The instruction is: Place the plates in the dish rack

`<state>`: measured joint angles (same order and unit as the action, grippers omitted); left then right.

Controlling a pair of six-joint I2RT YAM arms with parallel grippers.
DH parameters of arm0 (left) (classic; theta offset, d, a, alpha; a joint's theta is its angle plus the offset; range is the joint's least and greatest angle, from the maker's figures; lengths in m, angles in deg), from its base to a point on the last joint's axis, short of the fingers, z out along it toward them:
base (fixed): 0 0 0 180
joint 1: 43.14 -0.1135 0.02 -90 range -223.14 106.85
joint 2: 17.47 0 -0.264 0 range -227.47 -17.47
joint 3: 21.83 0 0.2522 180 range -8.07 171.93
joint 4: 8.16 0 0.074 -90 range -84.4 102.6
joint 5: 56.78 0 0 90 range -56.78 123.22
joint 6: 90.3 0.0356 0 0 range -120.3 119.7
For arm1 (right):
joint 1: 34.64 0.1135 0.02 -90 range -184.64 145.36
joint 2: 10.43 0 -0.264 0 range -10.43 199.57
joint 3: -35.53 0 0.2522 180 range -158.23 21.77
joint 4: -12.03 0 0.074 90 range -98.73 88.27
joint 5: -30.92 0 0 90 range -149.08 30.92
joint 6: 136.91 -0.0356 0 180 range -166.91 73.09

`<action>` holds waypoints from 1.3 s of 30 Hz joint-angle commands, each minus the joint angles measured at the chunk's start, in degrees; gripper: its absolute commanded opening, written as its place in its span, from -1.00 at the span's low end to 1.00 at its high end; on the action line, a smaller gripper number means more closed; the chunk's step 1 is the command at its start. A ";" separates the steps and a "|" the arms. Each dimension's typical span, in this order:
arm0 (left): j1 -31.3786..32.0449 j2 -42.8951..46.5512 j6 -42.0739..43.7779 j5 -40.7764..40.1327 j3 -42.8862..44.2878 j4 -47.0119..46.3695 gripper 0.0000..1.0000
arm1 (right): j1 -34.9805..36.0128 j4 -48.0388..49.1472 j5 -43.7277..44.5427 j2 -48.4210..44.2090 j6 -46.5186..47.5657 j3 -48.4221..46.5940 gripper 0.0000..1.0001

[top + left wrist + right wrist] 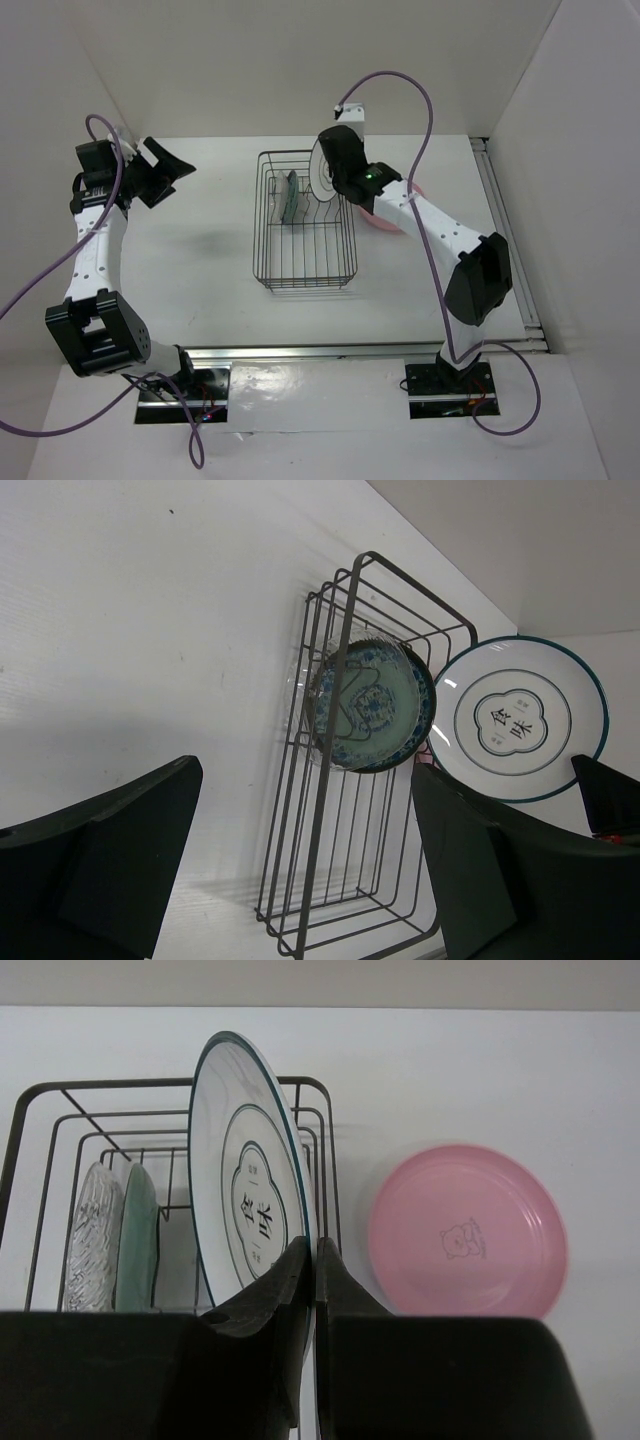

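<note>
right pincer (312, 1260) pinching white plate (250, 1200) by rim, upright at 1 o'clock of dish rack (300, 262) | left pincer (165, 172) fully spread, empty | plate likely rigid, slick, chippable: hold rim firmly

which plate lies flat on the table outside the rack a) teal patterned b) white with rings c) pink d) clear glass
C: the pink plate lies flat beside the dish rack; the teal plate and glass plate stand inside it, and the right fingers pinch the white plate.
</note>
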<state>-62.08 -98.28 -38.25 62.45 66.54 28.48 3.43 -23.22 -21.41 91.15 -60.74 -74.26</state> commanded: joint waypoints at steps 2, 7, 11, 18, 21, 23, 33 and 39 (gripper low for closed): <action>-0.31 0.48 -0.63 1.44 -0.43 -0.81 1.00 | 1.49 5.76 5.13 -0.51 -1.12 -1.79 -1.00; -0.31 0.48 -0.63 1.44 -0.96 -0.81 1.00 | 3.33 5.15 7.59 0.72 -2.61 -2.32 -1.00; -0.31 0.48 -0.63 1.44 -0.96 -0.81 1.00 | 4.74 3.75 9.53 2.56 -3.66 -3.64 -1.00; -0.31 0.48 -0.63 1.97 -0.96 -1.34 1.00 | 5.79 4.80 9.53 3.71 -4.72 -3.02 -1.00; -0.31 0.48 -0.63 2.49 -0.96 -1.34 1.00 | 6.32 3.65 10.23 5.11 -4.72 -4.51 -1.00; -0.31 0.48 -0.63 2.49 -0.96 -1.34 1.00 | 6.32 3.65 10.76 5.12 -5.24 -4.52 -1.00; -0.31 1.01 -0.63 2.49 -0.96 -1.34 1.00 | 6.85 3.65 9.44 7.40 -7.36 -4.52 -1.00; -0.31 1.01 -0.63 3.02 -0.96 -1.34 1.00 | 7.38 2.78 11.28 8.63 -7.36 -6.10 -1.00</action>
<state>-62.08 -98.28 -38.25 63.85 65.75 28.50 9.85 -22.48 -12.86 99.66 -66.90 -76.34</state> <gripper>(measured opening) 1.000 0.102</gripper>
